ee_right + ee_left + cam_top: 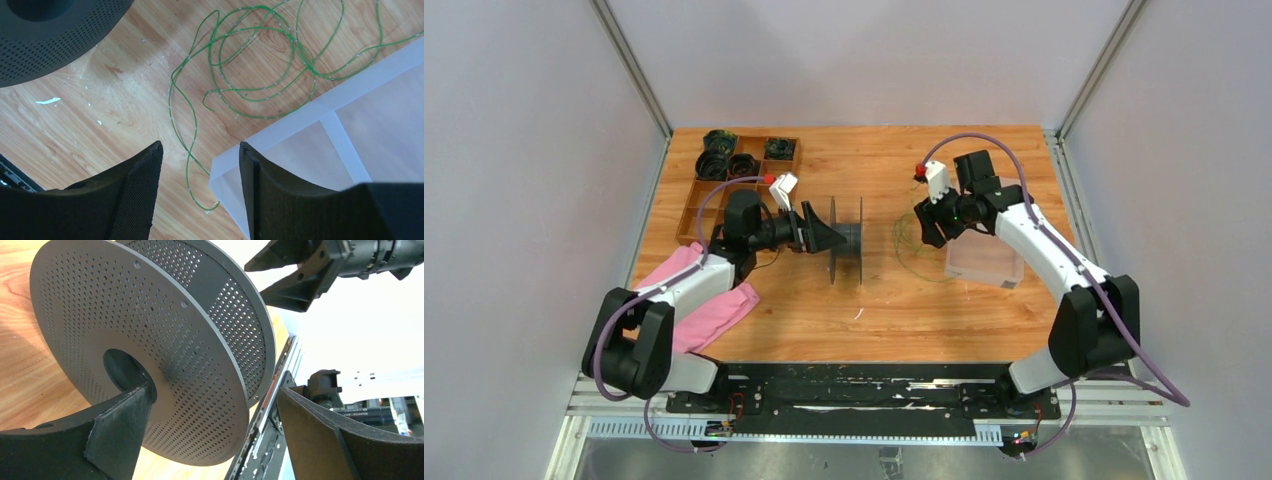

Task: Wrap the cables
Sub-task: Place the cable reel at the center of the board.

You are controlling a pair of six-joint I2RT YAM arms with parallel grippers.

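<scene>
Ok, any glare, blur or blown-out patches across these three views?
Right wrist: green cable sharp against the wood, no glare. Left wrist: spool crisp, background at right blown out white. Top external: even light, sharp, though the green cable is barely visible.

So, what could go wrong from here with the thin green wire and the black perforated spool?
1. The black perforated spool stands on its rims, and the open left gripper does not clamp it, so a nudge might roll or tip it.
2. The thin green wire lies in loose crossing loops; pulling one strand could knot it.
3. The partly open right gripper hovers by a corner of the translucent plastic box, so closing might catch the box instead.
</scene>
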